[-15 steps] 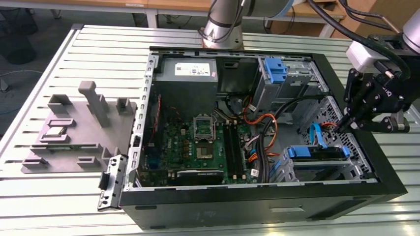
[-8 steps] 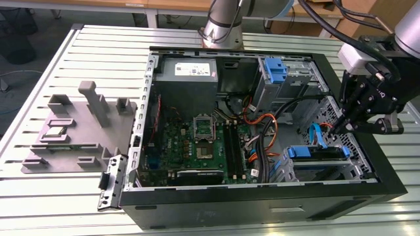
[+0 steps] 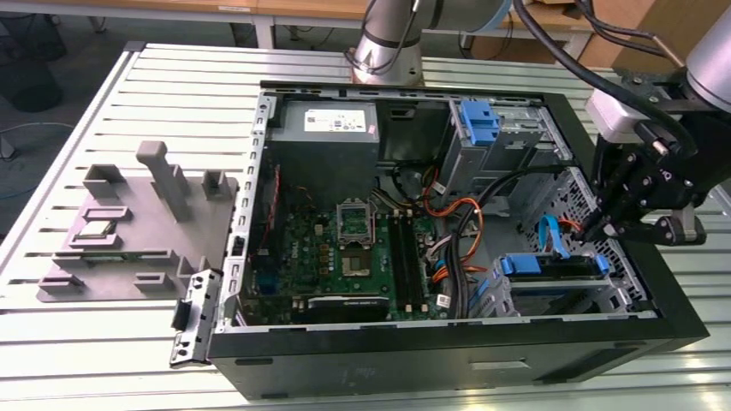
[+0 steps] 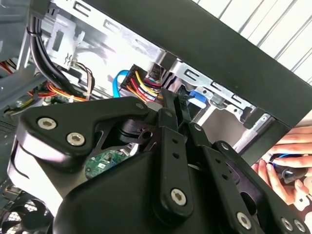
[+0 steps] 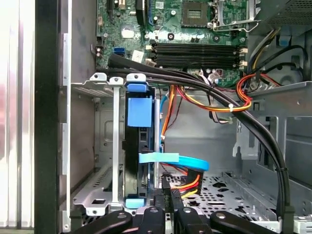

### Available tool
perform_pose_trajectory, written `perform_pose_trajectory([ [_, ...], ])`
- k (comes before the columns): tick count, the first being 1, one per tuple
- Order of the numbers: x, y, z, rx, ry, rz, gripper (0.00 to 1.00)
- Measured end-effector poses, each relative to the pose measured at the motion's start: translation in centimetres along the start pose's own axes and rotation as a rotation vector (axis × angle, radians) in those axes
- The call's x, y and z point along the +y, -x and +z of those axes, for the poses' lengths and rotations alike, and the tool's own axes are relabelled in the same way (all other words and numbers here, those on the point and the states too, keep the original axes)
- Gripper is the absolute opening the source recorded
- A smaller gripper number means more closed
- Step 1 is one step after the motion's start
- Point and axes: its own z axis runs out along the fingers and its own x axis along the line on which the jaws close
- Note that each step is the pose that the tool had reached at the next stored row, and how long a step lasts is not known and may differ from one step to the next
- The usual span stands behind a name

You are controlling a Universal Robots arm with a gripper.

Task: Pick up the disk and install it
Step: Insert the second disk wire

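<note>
Blue-railed disk [image 5: 139, 146] sits on edge in drive cage [image 5: 105, 141] near case [image 3: 457, 360] corner. Gripper [image 5: 165, 202] just above, fingers nearly together, holding nothing. Disk likely stiff, heavy, fragile; grip by rails.

You saw an arm [image 3: 389, 38] of brushed silver tubing with a pale grey joint housing, and black cables [image 3: 571, 51] draped along it toward the wrist. The gripper [image 3: 611, 224] was matte black, built of flat linkage bars. In the second wrist view those bars [image 4: 170, 165] were pinned with silver socket-head screws [image 4: 178, 197] and broad round-cornered plates.
</note>
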Motion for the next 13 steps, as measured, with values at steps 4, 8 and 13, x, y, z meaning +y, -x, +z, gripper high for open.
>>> perform_pose_trajectory([
  [4,0.29,-0.39,0.16,-0.0011,-0.0047,-0.007,0.17],
  [8,0.78,-0.90,0.33,-0.0012,-0.0078,-0.017,0.17],
  [13,0.99,-1.19,0.53,-0.0019,-0.0095,-0.035,0.17],
])
